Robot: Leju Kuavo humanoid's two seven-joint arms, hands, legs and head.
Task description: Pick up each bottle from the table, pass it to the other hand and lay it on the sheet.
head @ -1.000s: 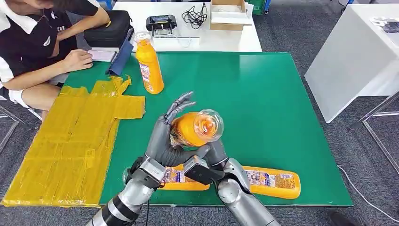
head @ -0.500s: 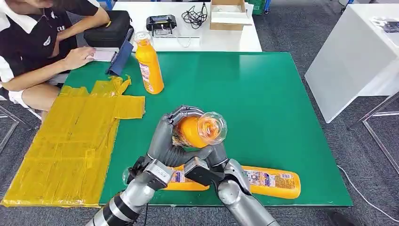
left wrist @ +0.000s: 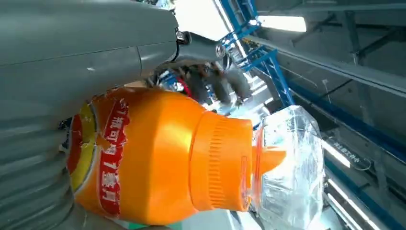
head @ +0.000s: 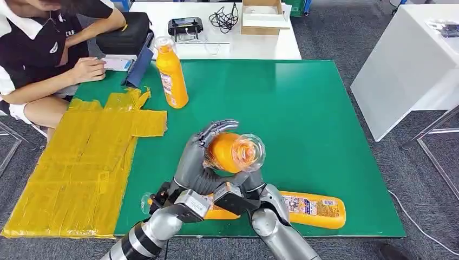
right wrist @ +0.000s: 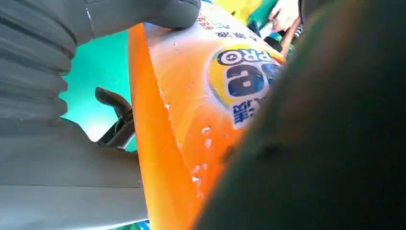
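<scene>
An orange bottle (head: 234,152) with a clear plastic cap is held tilted above the green table (head: 303,108), its cap toward me. My left hand (head: 199,158) holds its fingers open beside the bottle's body on the left. My right hand (head: 248,180) holds the bottle from underneath. The left wrist view shows the bottle's neck (left wrist: 158,153) against my left hand (left wrist: 72,52). In the right wrist view the labelled bottle body (right wrist: 191,115) lies against my right hand (right wrist: 67,163), with its thumb resting on it. The yellow sheet (head: 81,157) covers the table's left side.
A second orange bottle (head: 171,73) stands upright at the sheet's far corner. Two more lie near the front edge, one (head: 311,209) to the right and one (head: 217,213) partly hidden under my arms. A person (head: 38,49) sits at the far left beside a black bag (head: 124,32).
My left hand's fingers, curled over the bottle before, are opening. The bottle has shifted slightly right and toward me. My right hand keeps its hold.
</scene>
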